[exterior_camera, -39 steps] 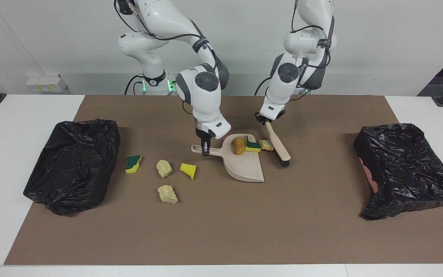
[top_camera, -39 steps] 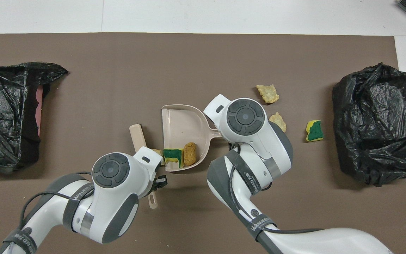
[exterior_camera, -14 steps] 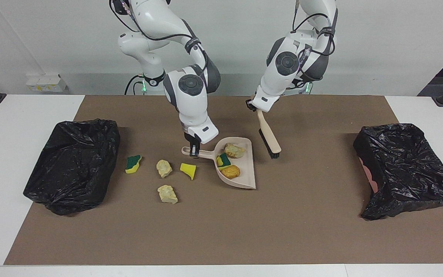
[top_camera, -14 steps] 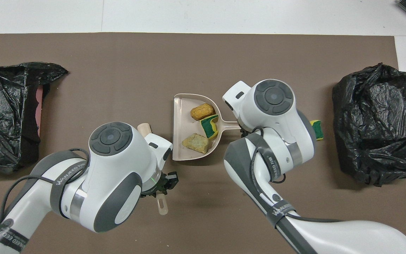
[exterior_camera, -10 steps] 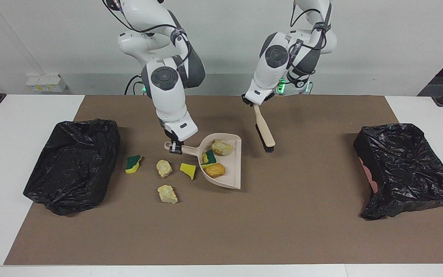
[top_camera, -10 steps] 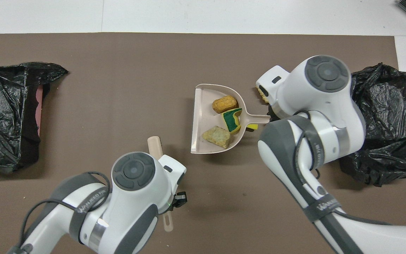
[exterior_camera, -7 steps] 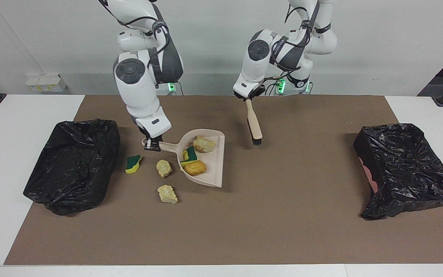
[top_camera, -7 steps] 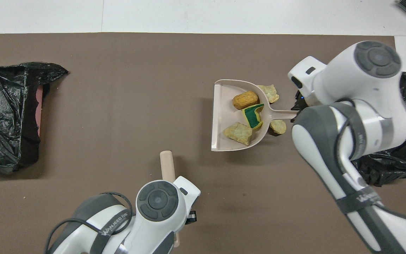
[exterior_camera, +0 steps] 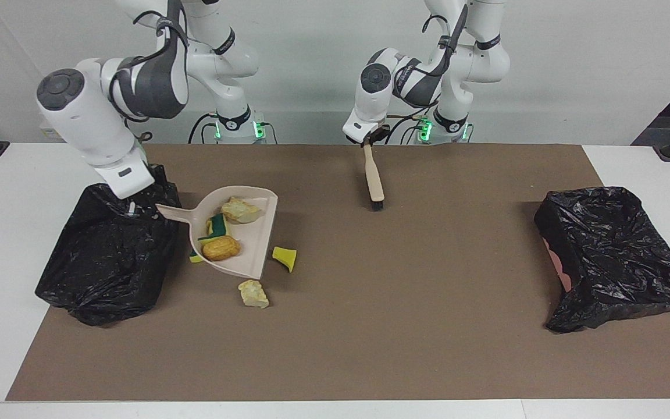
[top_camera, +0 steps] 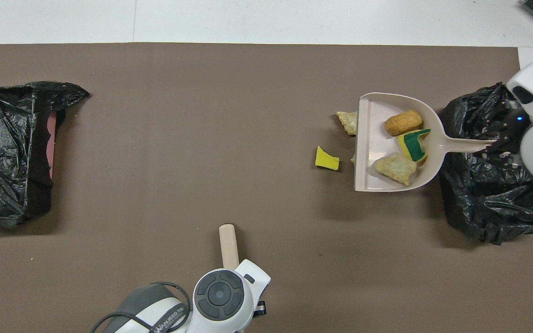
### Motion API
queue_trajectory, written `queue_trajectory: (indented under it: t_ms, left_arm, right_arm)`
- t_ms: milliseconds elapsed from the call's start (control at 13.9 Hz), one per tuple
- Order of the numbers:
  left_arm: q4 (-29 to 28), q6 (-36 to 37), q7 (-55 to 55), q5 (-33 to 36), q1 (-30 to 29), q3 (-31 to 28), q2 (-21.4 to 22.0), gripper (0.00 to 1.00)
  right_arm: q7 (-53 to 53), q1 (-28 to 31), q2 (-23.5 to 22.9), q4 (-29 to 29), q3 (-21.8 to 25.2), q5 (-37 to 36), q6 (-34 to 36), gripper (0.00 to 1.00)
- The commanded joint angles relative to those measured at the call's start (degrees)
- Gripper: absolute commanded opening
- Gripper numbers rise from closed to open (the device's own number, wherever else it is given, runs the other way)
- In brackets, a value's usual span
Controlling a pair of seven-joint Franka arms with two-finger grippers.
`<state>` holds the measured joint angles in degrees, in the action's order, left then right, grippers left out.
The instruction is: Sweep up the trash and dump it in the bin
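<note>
My right gripper (exterior_camera: pixel 131 208) is shut on the handle of the beige dustpan (exterior_camera: pixel 248 238), holding it off the mat with the handle end over the rim of a black-bagged bin (exterior_camera: pixel 108 256). Three pieces of trash ride in the pan: a pale foam lump (exterior_camera: pixel 241 210), a yellow-and-green sponge piece (exterior_camera: pixel 216 226) and an orange-brown lump (exterior_camera: pixel 221 248). On the mat by the pan lie a yellow scrap (exterior_camera: pixel 284 258) and a pale lump (exterior_camera: pixel 253 293); a sponge edge (exterior_camera: pixel 195 258) peeks from under the pan. My left gripper (exterior_camera: pixel 366 141) is shut on the beige brush (exterior_camera: pixel 374 180), which hangs bristles down.
A second black-bagged bin (exterior_camera: pixel 614 256) sits at the left arm's end of the table. A brown mat (exterior_camera: pixel 405 326) covers the white table. In the overhead view the dustpan (top_camera: pixel 373 162) partly covers a pale lump (top_camera: pixel 347 121), with the yellow scrap (top_camera: pixel 327 159) beside it.
My right arm has lifted the loaded dustpan and carried it to the bin at its end of the table. My left arm has drawn the brush back toward the robots.
</note>
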<state>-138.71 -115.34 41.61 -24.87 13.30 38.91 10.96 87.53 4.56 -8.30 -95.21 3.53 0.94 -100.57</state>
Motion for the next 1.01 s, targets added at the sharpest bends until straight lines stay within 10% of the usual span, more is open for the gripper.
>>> queue_trajectory:
  t_ms: [0, 577, 650, 794, 938]
  left_arm:
    - [-4.6, -5.3, -0.9, -3.0, 2.3, 0.5, 3.9, 0.0]
    - [-5.3, -2.3, -11.4, -3.0, 1.6, 0.3, 4.1, 0.0]
    - [-5.2, -2.3, -11.4, -3.0, 1.1, 0.3, 4.0, 0.13]
    - [-4.5, -2.3, -11.3, -3.0, 0.8, 0.1, 3.5, 0.73]
    - [-3.2, -2.3, -11.2, -2.6, 0.4, -0.2, 2.4, 1.0]
  right_arm:
    - [4.1, 5.4, 0.6, 1.1, -0.6, -3.2, 0.3, 0.0]
    - [5.3, 14.9, 0.4, 4.0, -0.6, -18.8, -3.0, 0.0]
    - [5.2, 14.9, 0.6, 4.0, -0.6, -21.5, -3.0, 0.0]
    - [5.2, 14.8, 0.7, 4.1, -0.7, -25.1, -3.0, 0.0]
    - [4.8, 13.7, 0.7, 4.0, -1.0, -31.8, -3.2, 0.0]
